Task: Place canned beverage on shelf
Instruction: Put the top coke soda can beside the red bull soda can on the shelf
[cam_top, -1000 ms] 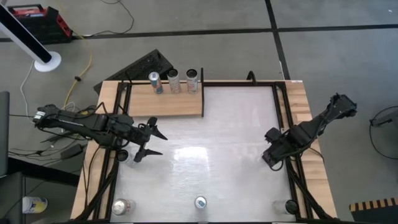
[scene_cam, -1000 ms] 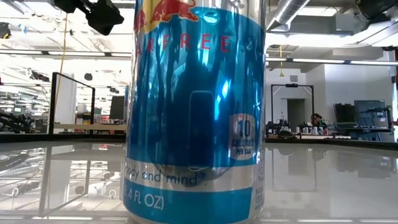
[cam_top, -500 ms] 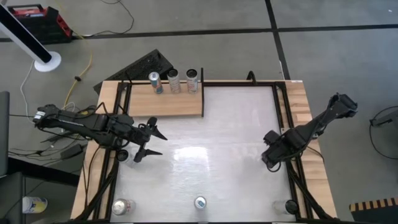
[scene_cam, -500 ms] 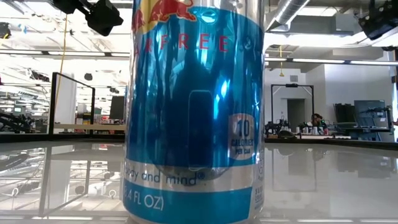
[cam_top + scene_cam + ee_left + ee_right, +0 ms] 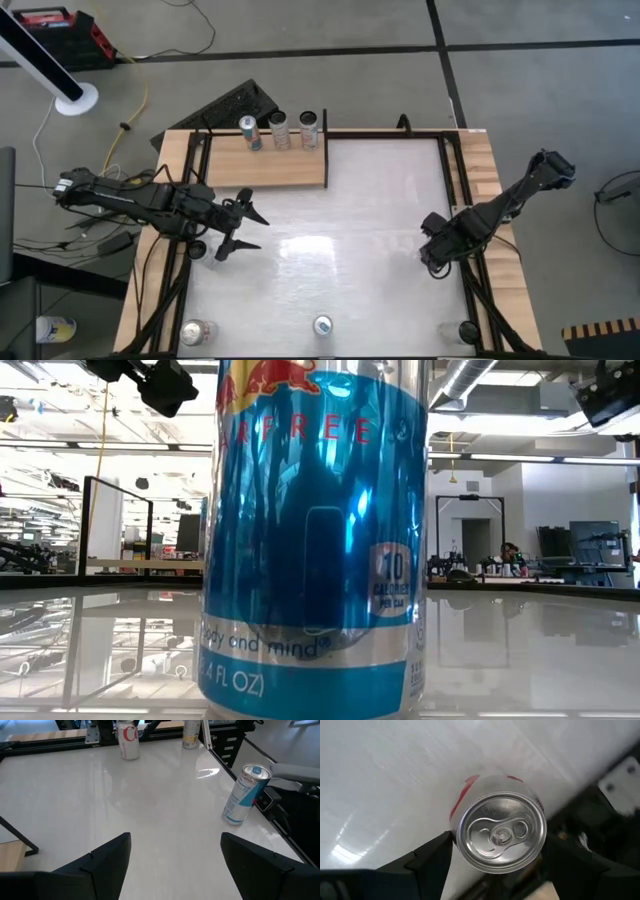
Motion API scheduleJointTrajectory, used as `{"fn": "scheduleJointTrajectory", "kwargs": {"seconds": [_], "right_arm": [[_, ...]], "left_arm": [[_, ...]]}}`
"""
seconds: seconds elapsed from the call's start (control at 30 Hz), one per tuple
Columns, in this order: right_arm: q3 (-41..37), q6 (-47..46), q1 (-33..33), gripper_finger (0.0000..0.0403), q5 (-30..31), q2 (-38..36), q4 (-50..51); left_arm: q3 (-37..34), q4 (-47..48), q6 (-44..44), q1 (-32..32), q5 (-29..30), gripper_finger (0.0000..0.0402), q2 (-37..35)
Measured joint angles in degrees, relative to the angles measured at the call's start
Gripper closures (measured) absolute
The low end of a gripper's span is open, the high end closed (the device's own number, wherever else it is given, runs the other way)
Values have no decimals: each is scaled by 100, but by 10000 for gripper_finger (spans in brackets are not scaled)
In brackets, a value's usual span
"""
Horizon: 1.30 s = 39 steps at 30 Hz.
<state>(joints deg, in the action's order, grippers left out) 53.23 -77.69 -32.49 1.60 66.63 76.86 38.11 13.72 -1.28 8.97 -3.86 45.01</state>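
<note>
The shelf, a pale wooden board at the table's far left, carries three upright cans. A red-and-white can stands upright on the white tabletop near the right edge. It also shows in the left wrist view. My right gripper is open above this can, with one finger on each side of its silver top. The gripper hides the can in the high view. My left gripper is open and empty over the table's left part, below the shelf.
A blue-and-silver can stands at the middle of the near edge and fills the low view. Another can stands at the near left corner, and a pale can near the right corner. Black rails run along both sides.
My right gripper has gone down and a little toward the table's near edge, over the red-and-white can. My left arm has kept still.
</note>
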Motion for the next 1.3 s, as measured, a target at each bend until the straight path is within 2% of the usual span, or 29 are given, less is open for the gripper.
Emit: {"fn": "scheduleJointTrajectory", "kwargs": {"seconds": [0.27,0.5,0.73,0.9,1.07,1.3], "right_arm": [[4,843,453,110,638,5,-1118],[10,2435,1526,112,724,212,-2472],[752,4272,2364,112,725,1193,-3016],[1398,5094,2522,112,711,2049,-2994],[1844,5340,2464,112,706,2577,-2769],[1724,4787,2463,112,729,2750,-2987]], "left_arm": [[0,-89,-110,0,11,109,0],[0,-116,-155,0,19,109,0],[0,-116,-155,0,22,109,0],[2,13,-127,-2,24,109,0],[2,140,35,0,22,109,0],[2,225,118,0,22,109,0]]}}
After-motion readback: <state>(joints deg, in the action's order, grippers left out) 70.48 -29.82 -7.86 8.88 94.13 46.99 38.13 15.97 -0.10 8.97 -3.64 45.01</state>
